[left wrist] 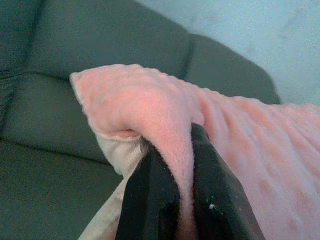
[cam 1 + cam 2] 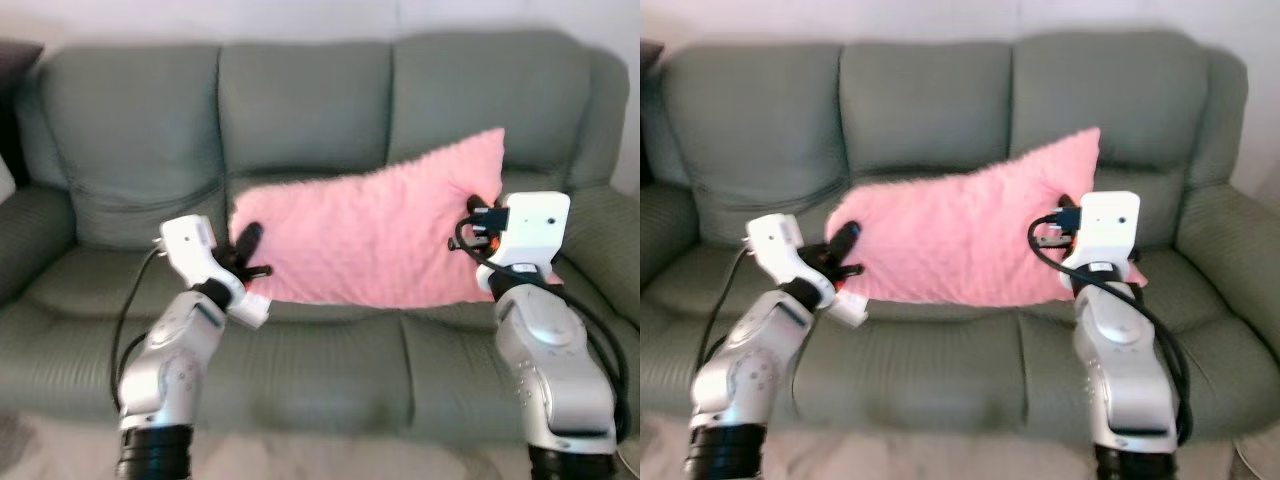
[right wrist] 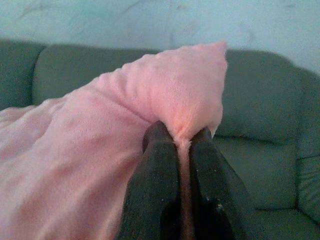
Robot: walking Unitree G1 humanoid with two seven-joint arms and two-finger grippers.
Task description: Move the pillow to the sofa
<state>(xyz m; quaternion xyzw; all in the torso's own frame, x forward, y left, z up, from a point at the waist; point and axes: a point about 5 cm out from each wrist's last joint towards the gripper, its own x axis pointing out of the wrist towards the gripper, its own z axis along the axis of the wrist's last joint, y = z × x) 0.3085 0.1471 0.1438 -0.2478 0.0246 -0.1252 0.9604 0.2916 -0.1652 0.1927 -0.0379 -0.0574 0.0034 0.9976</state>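
A fluffy pink pillow [image 2: 375, 235] hangs stretched between my two grippers, over the seat of the grey-green sofa [image 2: 300, 110]. My left gripper [image 2: 250, 250] is shut on the pillow's left edge; in the left wrist view the pink fabric [image 1: 150, 110] is pinched between the black fingers [image 1: 215, 200]. My right gripper [image 2: 478, 222] is shut on the pillow's right edge below its raised corner. The right wrist view shows the fabric below that corner [image 3: 195, 85] squeezed between the fingers [image 3: 155, 185]. The pillow's lower edge hangs close to the seat cushions; whether it touches them I cannot tell.
The sofa has three back cushions and three seat cushions [image 2: 320, 360], with padded armrests at both ends [image 2: 25, 235]. A pale wall [image 2: 300, 20] rises behind it. Light flooring [image 2: 60, 450] lies in front.
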